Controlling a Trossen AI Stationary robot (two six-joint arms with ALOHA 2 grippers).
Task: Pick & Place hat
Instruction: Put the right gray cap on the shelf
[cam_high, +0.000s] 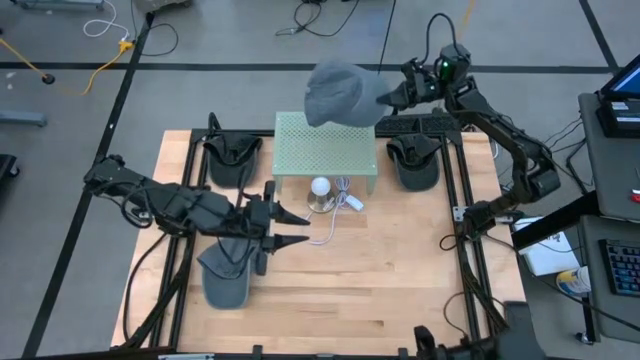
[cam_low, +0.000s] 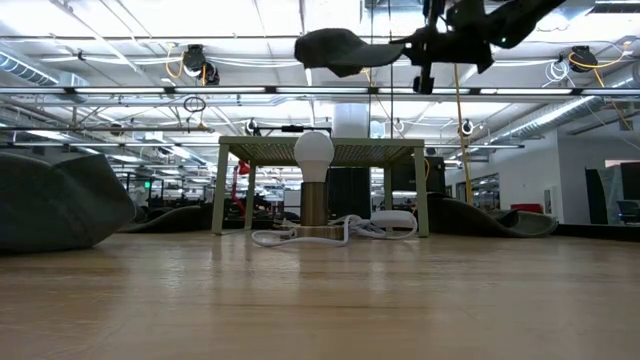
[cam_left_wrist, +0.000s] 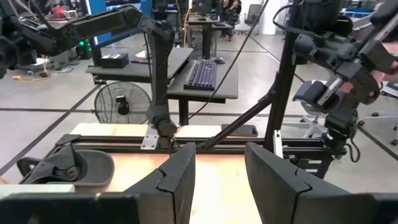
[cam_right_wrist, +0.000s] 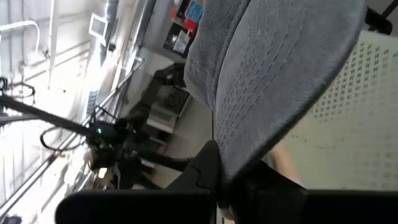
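You are holding a grey hat (cam_high: 342, 94) by its brim in the clamped right tool (cam_high: 392, 97), high above the green perforated stand (cam_high: 325, 148); lower it level onto the stand's centre, while the left tool (cam_high: 290, 228) is waiting, fingers apart, over the worktop (cam_high: 400, 270).

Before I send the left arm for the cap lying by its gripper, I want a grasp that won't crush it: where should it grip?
Probably the brim. The grey cap lies flat on the table, right beside the open left gripper, with its soft crown offering no firm edge. Come from above and pinch the stiffer brim edge. The right gripper already holds another cap that way.
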